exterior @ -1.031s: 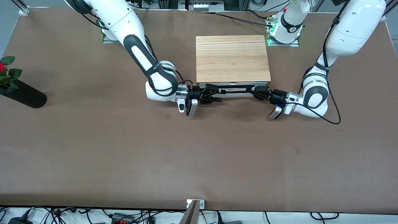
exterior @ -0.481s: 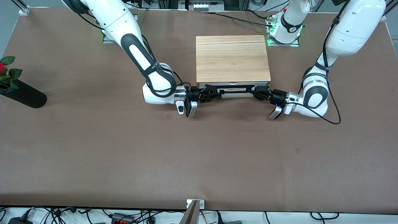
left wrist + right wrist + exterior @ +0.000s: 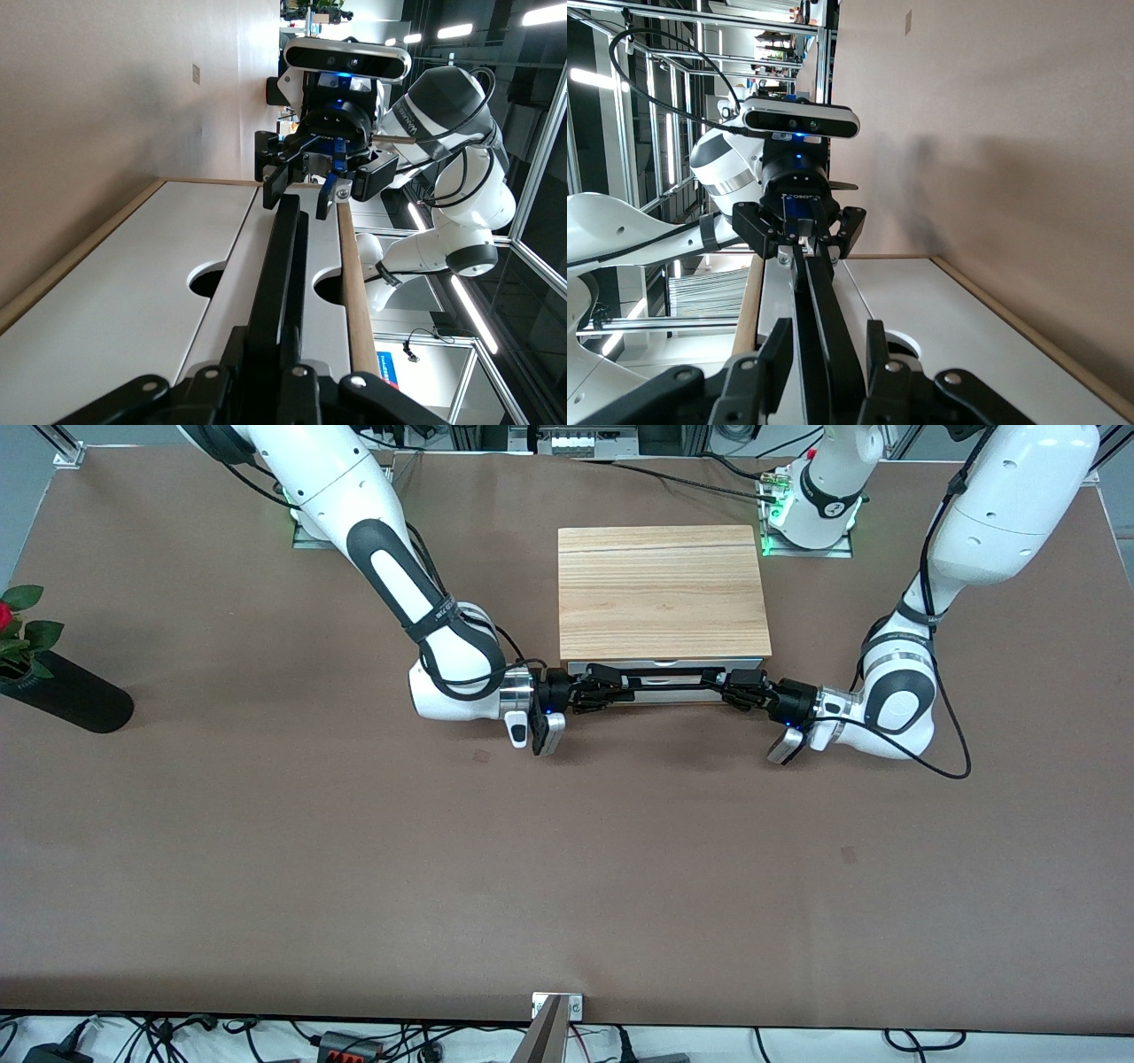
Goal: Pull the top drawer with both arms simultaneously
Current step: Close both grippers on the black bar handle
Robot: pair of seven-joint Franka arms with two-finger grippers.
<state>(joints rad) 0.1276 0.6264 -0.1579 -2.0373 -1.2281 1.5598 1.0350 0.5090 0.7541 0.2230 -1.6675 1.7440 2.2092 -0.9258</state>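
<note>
White-fronted top drawer point(image 3: 663, 691) sits under the wood-grain cabinet casing point(image 3: 663, 592), facing the front camera, barely proud of the casing. Black bar handle point(image 3: 666, 683) runs across the drawer front. Left gripper point(image 3: 728, 687) clamped on the handle at the end toward the left arm. Right gripper point(image 3: 611, 690) at the handle's other end, fingers point(image 3: 773, 361) narrowed around the bar; contact cannot be confirmed. Black vase point(image 3: 69, 693) with rose lies well apart from the cabinet, at the right arm's end of the table point(image 3: 567, 886).
</note>
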